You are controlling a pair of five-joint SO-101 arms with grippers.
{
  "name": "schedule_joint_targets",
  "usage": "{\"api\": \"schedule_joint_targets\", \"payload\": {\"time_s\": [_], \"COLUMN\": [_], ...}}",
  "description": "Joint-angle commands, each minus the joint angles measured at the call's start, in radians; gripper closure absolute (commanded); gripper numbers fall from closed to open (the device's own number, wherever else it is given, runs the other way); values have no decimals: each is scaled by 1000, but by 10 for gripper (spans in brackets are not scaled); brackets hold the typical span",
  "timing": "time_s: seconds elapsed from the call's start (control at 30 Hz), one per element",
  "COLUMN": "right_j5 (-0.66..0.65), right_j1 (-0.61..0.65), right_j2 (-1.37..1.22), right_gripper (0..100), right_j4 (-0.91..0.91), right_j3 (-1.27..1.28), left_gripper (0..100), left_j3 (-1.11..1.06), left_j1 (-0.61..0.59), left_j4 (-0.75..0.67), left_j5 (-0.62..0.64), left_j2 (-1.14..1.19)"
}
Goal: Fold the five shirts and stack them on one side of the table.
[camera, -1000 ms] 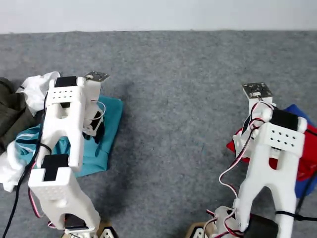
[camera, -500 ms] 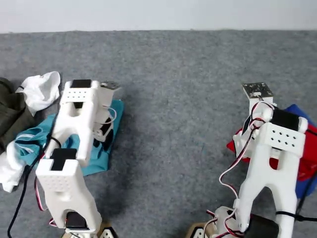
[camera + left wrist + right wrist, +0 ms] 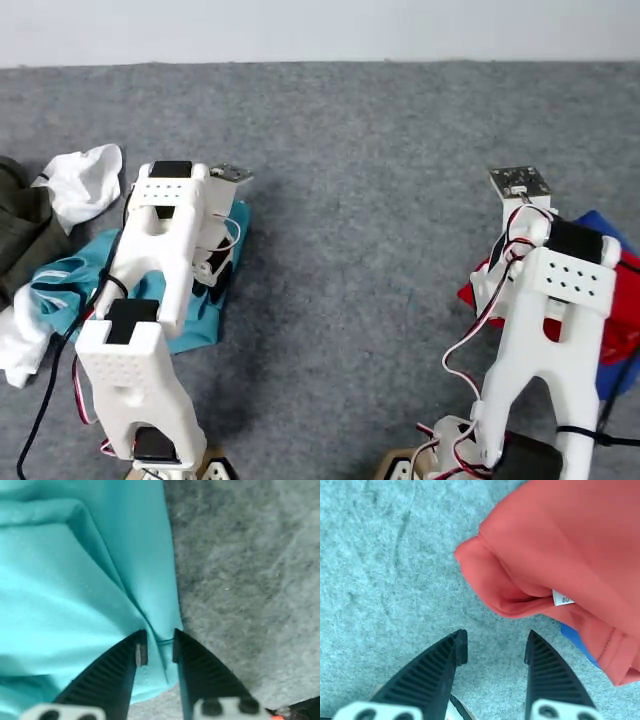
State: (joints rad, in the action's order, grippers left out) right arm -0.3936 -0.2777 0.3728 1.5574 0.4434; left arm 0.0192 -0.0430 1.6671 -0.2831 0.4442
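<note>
A teal shirt (image 3: 190, 320) (image 3: 75, 580) lies crumpled at the left of the grey table, partly under my left arm. My left gripper (image 3: 157, 647) (image 3: 215, 265) is closing on a fold at the teal shirt's edge, right where cloth meets table. A red shirt (image 3: 560, 545) (image 3: 468, 293) lies on a blue shirt (image 3: 600, 225) (image 3: 575, 635) at the right edge. My right gripper (image 3: 492, 650) hangs open over bare table, just short of the red shirt's folded corner, holding nothing.
A white shirt (image 3: 85, 180) and a dark olive shirt (image 3: 20, 230) sit bunched at the far left edge, with more white cloth (image 3: 15, 345) below them. The grey felt surface (image 3: 370, 200) stretches bare between the two arms.
My left arm has swung right, toward the table's middle, and the teal shirt under it has stayed in much the same place. The right arm has not moved.
</note>
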Motion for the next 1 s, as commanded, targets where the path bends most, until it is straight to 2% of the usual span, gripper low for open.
{"api": "schedule_joint_targets", "payload": {"time_s": [0.0,0.4,0.5,0.73,0.97], "right_j5": [5,5,5,5,5], "right_j1": [-7,-7,-7,-5,-5], "right_j2": [35,35,35,35,36], "right_gripper": [801,801,801,801,801], "right_j4": [-7,-7,-7,-7,-7], "right_j3": [-5,-5,-5,-5,-5], "left_gripper": [925,930,984,987,987], "left_j3": [21,22,22,35,246], "left_j1": [3,3,-23,-123,-120], "left_j4": [18,20,20,20,84], "left_j5": [6,3,-21,-57,-28], "left_j2": [-11,-9,-8,-18,-71]}}
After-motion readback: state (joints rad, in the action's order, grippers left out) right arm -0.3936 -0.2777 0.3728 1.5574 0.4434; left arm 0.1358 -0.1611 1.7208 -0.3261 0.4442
